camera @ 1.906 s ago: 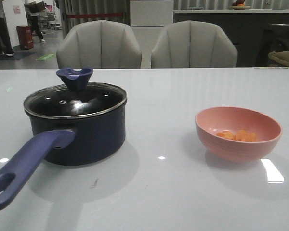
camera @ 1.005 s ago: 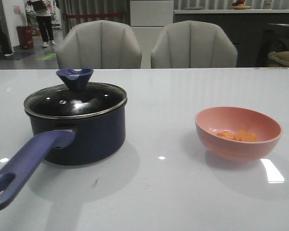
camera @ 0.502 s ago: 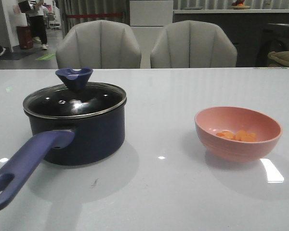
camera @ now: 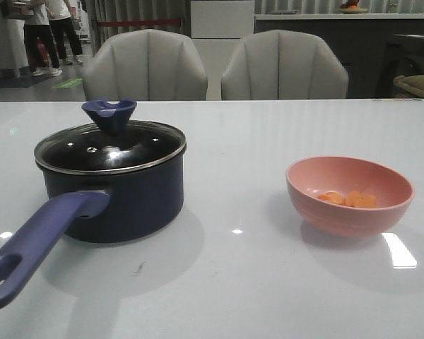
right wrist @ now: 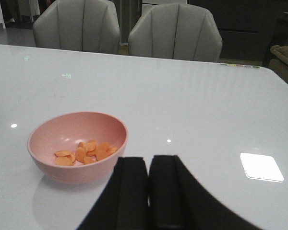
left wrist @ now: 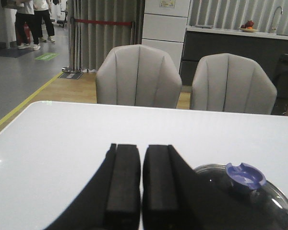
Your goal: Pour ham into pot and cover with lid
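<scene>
The dark navy pot (camera: 127, 198) stands on the left of the white table, its long purplish handle (camera: 35, 247) pointing toward the near left corner. The glass lid (camera: 109, 148) with its dark blue knob (camera: 109, 113) rests on the pot; in the left wrist view the lid (left wrist: 259, 191) shows beside my left gripper (left wrist: 141, 153), which is shut and empty. The ham (camera: 350, 199) lies as orange slices in a pink bowl (camera: 350, 194) on the right. My right gripper (right wrist: 148, 163) is shut and empty, just beside the bowl (right wrist: 77, 143) with its ham (right wrist: 86, 152). Neither arm shows in the front view.
Two grey chairs (camera: 145, 65) (camera: 284, 65) stand behind the table's far edge. People (camera: 46, 28) walk in the far left background. Bare tabletop (camera: 233, 198) lies between pot and bowl.
Nothing on the table has moved. Only the people in the background have shifted.
</scene>
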Action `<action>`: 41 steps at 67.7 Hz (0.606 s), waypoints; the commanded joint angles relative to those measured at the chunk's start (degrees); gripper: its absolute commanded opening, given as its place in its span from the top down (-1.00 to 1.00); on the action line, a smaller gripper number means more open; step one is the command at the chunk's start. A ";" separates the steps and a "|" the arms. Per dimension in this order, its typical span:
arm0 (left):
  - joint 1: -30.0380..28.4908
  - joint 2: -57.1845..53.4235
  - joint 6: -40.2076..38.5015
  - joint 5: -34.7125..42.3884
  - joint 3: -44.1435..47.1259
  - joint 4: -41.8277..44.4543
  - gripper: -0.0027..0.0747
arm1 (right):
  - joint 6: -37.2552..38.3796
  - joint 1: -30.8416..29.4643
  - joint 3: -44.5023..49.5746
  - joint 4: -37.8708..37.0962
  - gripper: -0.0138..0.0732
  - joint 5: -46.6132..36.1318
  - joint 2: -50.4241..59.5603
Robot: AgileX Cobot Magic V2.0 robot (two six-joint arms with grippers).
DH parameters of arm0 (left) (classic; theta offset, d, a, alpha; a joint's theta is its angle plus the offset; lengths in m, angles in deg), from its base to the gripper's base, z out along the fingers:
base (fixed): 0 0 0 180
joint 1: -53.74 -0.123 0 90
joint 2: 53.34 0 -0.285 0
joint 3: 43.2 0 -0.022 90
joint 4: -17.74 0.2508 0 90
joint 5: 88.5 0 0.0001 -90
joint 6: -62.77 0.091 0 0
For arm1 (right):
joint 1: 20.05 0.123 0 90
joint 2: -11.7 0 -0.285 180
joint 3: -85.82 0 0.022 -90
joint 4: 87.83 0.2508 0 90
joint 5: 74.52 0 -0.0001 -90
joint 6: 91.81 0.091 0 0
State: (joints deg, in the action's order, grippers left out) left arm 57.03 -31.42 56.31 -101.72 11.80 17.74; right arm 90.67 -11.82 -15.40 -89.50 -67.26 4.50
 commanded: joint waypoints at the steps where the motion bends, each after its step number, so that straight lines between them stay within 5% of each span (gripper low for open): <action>1: -0.04 1.94 -0.38 3.43 -1.42 -0.66 0.58 | -0.06 -0.32 -0.33 -0.89 0.34 -4.84 1.11; 16: -0.04 4.04 -0.38 2.47 -1.42 -0.56 0.47 | -0.06 -0.32 -0.33 -0.89 0.34 -4.84 1.11; 30: -0.04 6.84 -0.38 1.64 -1.53 -0.44 -0.39 | -0.06 -0.32 -0.33 -0.89 0.34 -4.84 1.11; 41: -0.04 9.89 -0.38 -0.26 -3.13 -0.44 -0.64 | -0.06 -0.32 -0.33 -0.89 0.34 -4.84 1.11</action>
State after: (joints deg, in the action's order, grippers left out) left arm 57.03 -23.98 56.31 -104.62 11.75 17.74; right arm 90.67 -11.82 -15.40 -89.50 -67.26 4.50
